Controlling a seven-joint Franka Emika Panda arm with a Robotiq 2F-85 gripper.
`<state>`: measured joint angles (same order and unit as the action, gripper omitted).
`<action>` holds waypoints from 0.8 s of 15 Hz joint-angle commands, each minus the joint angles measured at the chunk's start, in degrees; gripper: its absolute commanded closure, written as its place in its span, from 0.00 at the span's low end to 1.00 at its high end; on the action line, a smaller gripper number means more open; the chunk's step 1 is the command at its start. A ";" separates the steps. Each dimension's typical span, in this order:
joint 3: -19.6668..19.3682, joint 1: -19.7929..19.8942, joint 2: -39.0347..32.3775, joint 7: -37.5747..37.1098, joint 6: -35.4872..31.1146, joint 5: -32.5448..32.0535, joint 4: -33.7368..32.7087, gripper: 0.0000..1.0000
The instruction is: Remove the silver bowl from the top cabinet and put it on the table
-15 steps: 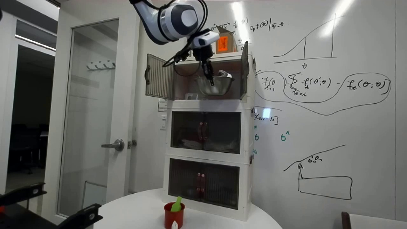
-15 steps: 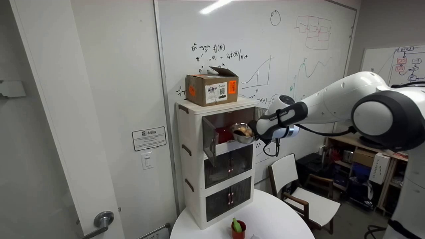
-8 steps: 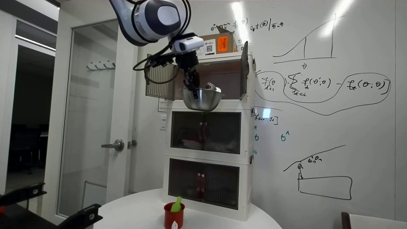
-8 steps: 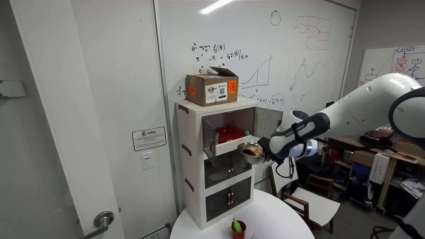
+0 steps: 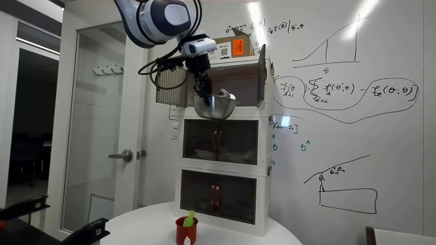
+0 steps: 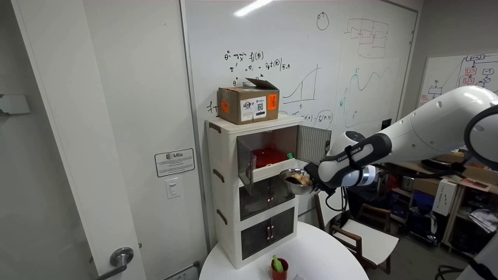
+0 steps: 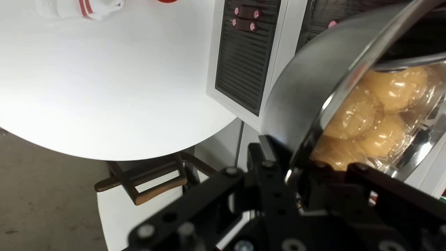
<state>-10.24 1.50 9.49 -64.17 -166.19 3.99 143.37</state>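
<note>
The silver bowl (image 5: 218,108) hangs in the air in front of the top cabinet (image 6: 276,168); it also shows in an exterior view (image 6: 301,189). My gripper (image 5: 207,100) is shut on its rim, one finger inside and one outside. In the wrist view, the gripper (image 7: 291,157) pinches the rim of the bowl (image 7: 313,73). Orange-yellow wrapped items (image 7: 376,115) and a dark piece lie in the bowl. The finger inside the bowl is partly hidden. The white round table (image 5: 143,224) is well below the bowl; it also shows in the wrist view (image 7: 104,87).
Both top cabinet doors stand open, one (image 6: 245,163) on each side (image 6: 314,144). A red object (image 6: 268,155) lies inside. A red cup with a green piece (image 5: 186,231) stands on the table near a white item (image 7: 94,7). A cardboard box (image 6: 249,105) tops the stack; a chair (image 6: 369,237) stands beside the table.
The bowl, held by the gripper, has come out of the top cabinet, moving outward and down. In the last half second it has shifted only slightly farther away from the cabinet.
</note>
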 commanded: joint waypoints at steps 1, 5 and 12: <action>0.00 0.00 0.00 0.00 0.00 0.00 0.00 0.94; 2.44 1.39 -5.09 4.55 -5.58 4.71 0.69 0.99; 11.32 7.26 -24.61 1.84 -34.48 11.32 2.46 0.99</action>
<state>-6.76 2.47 -7.47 -56.80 -190.07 16.15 146.59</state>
